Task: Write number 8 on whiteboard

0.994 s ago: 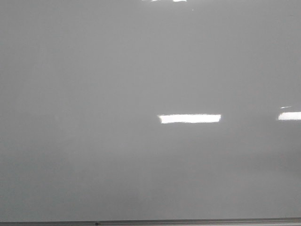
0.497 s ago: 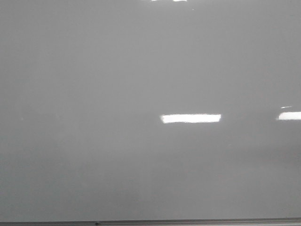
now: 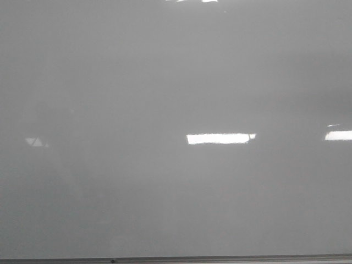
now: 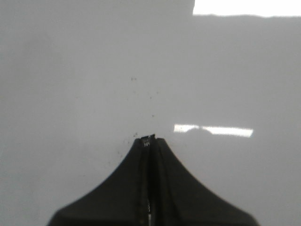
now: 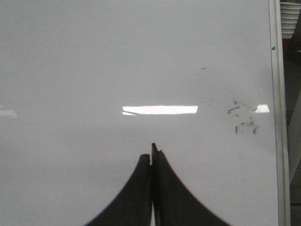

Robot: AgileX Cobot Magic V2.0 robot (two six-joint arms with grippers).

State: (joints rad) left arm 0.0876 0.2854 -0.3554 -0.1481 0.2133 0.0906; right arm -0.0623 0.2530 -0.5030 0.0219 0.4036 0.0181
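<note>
Clearly, our left gripper and right gripper are clenched, seemingly without a marker, so the whiteboard risks staying blank.

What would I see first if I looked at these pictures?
Mostly a big shiny whiteboard filling the front view, with a bright white light reflection just right of the middle and a thin grey frame along the bottom. No 8 is drawn yet; only faint dark smudges near its frame in the right wrist view.

I see bright white rectangular ceiling-light reflections glaring ahead, another at far right, and a stack of white ribbed objects beyond.
</note>
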